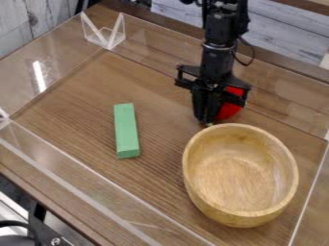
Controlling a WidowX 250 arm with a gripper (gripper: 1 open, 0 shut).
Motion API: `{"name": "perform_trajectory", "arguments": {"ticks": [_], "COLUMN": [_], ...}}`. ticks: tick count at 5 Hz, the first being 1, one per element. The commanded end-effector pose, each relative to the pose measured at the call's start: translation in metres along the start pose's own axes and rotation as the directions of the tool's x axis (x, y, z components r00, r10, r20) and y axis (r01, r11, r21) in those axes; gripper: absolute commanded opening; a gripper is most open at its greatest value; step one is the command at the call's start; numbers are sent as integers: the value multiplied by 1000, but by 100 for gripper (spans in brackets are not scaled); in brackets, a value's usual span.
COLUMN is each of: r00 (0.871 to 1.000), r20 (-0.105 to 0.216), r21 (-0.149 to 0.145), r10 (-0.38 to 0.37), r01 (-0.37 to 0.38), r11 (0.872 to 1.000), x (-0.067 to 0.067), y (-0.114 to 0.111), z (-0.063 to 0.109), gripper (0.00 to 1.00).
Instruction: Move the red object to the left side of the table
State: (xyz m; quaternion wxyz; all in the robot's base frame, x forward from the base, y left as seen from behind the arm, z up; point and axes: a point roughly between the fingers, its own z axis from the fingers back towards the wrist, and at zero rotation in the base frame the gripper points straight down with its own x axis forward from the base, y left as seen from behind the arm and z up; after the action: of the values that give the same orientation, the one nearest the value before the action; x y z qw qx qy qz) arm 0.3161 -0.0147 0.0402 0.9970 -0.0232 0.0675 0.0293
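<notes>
In the single camera view, the black tool (211,108) points straight down with its fingers drawn together just left of the red object (229,102), which sits low on the brown wood-grain tabletop (77,96) toward the right side, just beyond the far rim of the wooden bowl (240,173). Only a patch of the red object shows to the right of the fingers, so whether it rests on the wood or is raised off it cannot be told. A green rectangular block (126,130) lies flat well to the left, and clear acrylic walls (52,53) edge the tabletop.
</notes>
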Motion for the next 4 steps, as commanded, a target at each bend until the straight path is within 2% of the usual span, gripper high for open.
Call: {"name": "perform_trajectory", "arguments": {"ticks": [1,2,3,4], "r00": [990,976,960,960], "r20": [138,213,271,248], "r21": [-9,-7,-6,1], "r10": [8,-34,-70,-133], "r01": [-6,36,75,137], "r11": [1000,999,997,991], "x": [-10,-21,-30,-21], "y": [6,11,14,12], "z": [51,94,132,108], "gripper": [0,0,0,100]}}
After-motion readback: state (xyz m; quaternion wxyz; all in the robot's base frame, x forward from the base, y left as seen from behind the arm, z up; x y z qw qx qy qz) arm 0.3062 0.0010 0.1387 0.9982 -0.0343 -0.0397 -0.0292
